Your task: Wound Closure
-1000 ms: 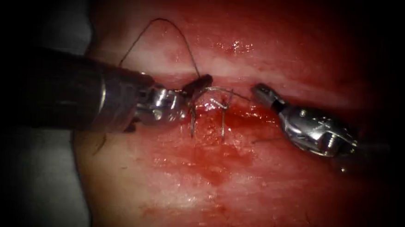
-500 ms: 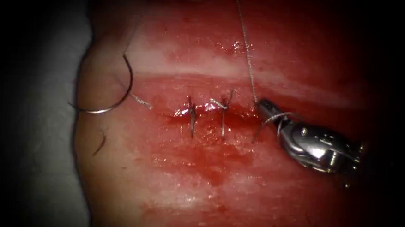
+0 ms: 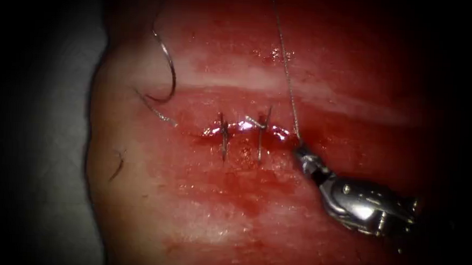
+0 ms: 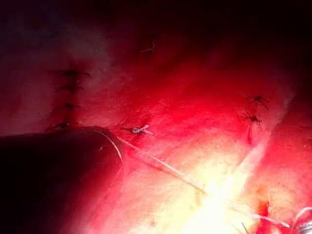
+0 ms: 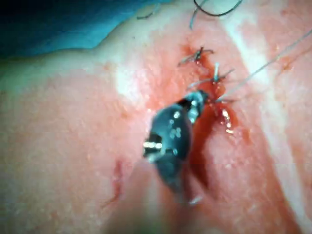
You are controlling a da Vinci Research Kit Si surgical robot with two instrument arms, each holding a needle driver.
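Note:
The cut [image 3: 247, 132] runs across the tissue [image 3: 232, 213], crossed by two stitches [image 3: 224, 138] [image 3: 260, 135] and wet with red fluid. My right tool [image 3: 302, 152] sits at the cut's right end, jaws shut on the thread [image 3: 286, 70], which rises taut out of the top of the picture. The curved needle [image 3: 167, 69] lies free on the tissue left of the cut, held by neither tool, with thread trailing from its upper end. In the right wrist view the right tool [image 5: 197, 101] is by the stitches [image 5: 214, 75]. The left wrist view shows my dark shaft [image 4: 58, 170] and thread [image 4: 161, 163].
A short cut end of thread [image 3: 118, 165] lies on the tissue's left edge, with grey cloth [image 3: 44, 192] beyond it. An older row of stitches [image 4: 68, 90] shows in the left wrist view.
The left tool has left the endoscope view. The needle slid up and turned on the left side. The right tool dropped lower at the cut's right end, and the loops on its jaws are gone.

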